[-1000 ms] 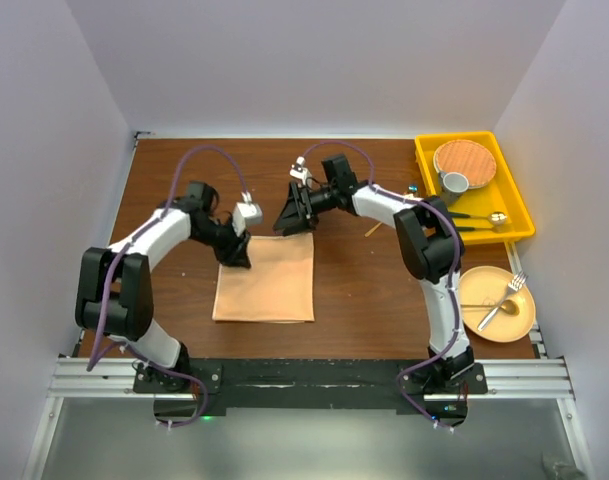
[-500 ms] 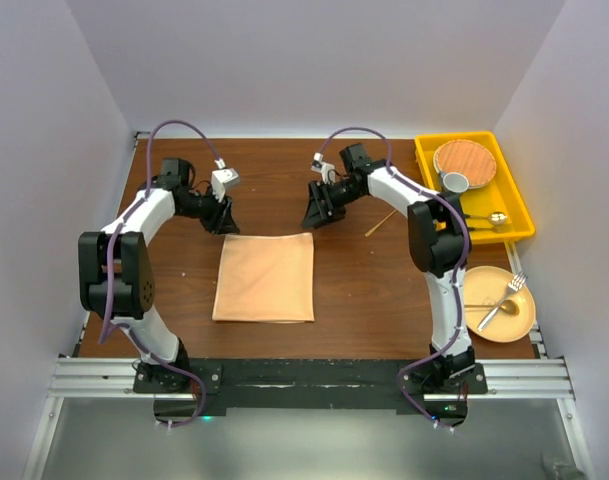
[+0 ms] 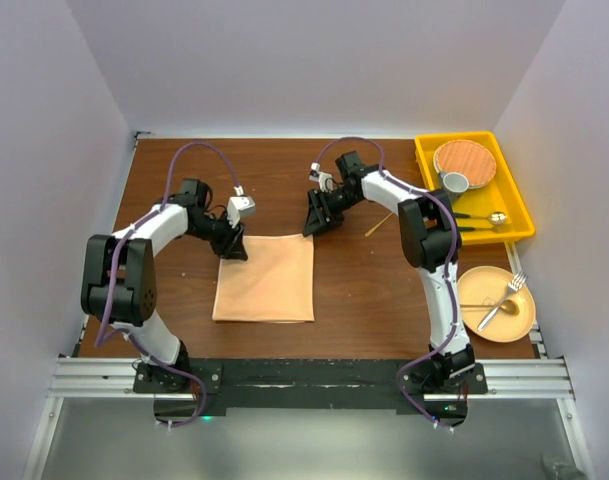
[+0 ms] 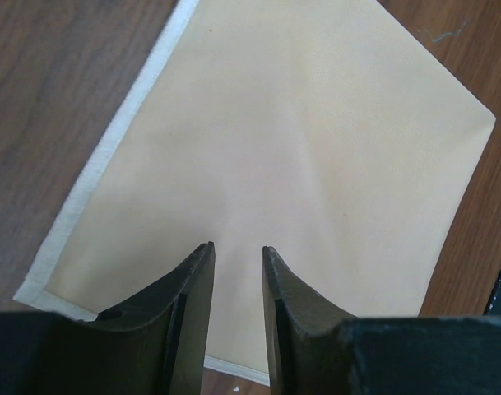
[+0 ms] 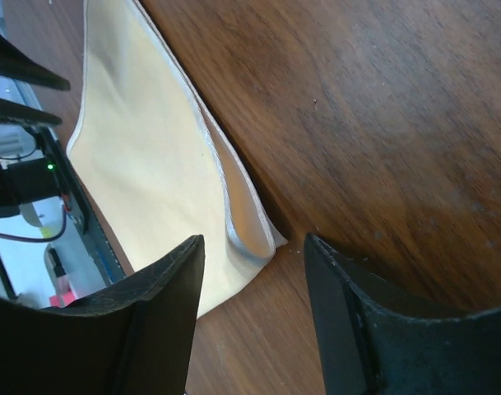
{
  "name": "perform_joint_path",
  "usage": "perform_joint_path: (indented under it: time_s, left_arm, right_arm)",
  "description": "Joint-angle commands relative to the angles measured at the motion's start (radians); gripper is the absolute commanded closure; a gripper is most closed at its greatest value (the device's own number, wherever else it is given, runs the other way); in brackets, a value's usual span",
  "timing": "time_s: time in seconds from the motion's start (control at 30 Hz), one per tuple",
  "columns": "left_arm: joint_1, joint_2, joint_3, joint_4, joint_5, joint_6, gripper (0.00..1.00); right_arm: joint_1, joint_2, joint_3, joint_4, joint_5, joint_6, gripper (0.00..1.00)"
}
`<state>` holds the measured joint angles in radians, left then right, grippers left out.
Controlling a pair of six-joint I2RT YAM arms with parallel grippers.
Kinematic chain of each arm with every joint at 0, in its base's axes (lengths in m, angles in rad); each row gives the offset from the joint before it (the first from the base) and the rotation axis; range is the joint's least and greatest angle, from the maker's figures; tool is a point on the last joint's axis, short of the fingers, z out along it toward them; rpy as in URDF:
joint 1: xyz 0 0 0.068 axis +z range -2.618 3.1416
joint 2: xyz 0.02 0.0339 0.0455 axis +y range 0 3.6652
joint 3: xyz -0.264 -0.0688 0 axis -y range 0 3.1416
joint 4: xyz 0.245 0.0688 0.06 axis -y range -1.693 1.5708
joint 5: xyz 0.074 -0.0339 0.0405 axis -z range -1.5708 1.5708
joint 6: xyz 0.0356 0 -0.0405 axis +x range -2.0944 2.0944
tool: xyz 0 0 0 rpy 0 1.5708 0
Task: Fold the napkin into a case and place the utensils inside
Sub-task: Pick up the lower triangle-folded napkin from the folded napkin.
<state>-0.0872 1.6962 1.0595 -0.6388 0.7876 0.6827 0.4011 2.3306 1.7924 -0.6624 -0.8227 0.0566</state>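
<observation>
The napkin lies on the brown table as a flat, layered peach square; no narrow case is in view. My left gripper hovers at its far left corner, jaws open a narrow gap over the cloth, holding nothing. My right gripper is at the far right corner, open, with the layered corner tip lying between its fingertips. Of the utensils, a silver fork and a gold spoon rest on a tan plate, another spoon lies in the yellow tray, and a slim gold piece is on the table.
A yellow tray at the back right holds a wood-toned plate and a grey cup. The tan plate sits at the near right. White walls close in the table on three sides.
Both grippers had pulled back from the napkin's far edge and have now come back down at its two far corners. The right jaws have narrowed. The napkin has not moved.
</observation>
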Motion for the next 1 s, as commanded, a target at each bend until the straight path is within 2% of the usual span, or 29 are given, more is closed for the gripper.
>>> perform_joint_path:
  time_s: [0.0,0.1,0.3,0.43,0.47,0.57,0.87,0.97]
  left_arm:
    - [-0.011,-0.058,-0.024,-0.05,0.016,0.087,0.67]
    - [-0.046,-0.084,-0.05,-0.122,0.003,0.184,0.68]
    - [-0.1,-0.142,-0.138,-0.134,-0.074,0.256,0.71]
    - [-0.109,-0.133,-0.157,-0.133,-0.093,0.259,0.75]
    - [-0.111,-0.124,-0.162,-0.13,-0.102,0.255,0.77]
    - [-0.111,-0.095,-0.171,-0.119,-0.125,0.242,0.82]
    - [-0.109,-0.035,-0.179,-0.096,-0.145,0.195,0.87]
    - [-0.095,-0.098,-0.174,-0.069,-0.067,0.176,0.91]
  right_arm:
    - [0.007,0.018,0.01,0.021,-0.023,0.02,0.45]
    - [0.005,0.018,-0.005,0.033,-0.027,0.031,0.48]
    - [0.01,0.006,-0.005,0.058,-0.035,0.046,0.63]
    - [0.012,-0.033,-0.01,0.069,-0.036,0.043,0.79]
    - [0.015,-0.043,-0.019,0.073,-0.038,0.04,0.87]
    - [0.025,-0.089,-0.041,0.093,-0.035,0.026,1.0]
    - [0.074,-0.206,-0.099,0.124,0.048,-0.084,1.0]
    - [0.077,-0.22,-0.116,0.124,0.057,-0.1,1.0]
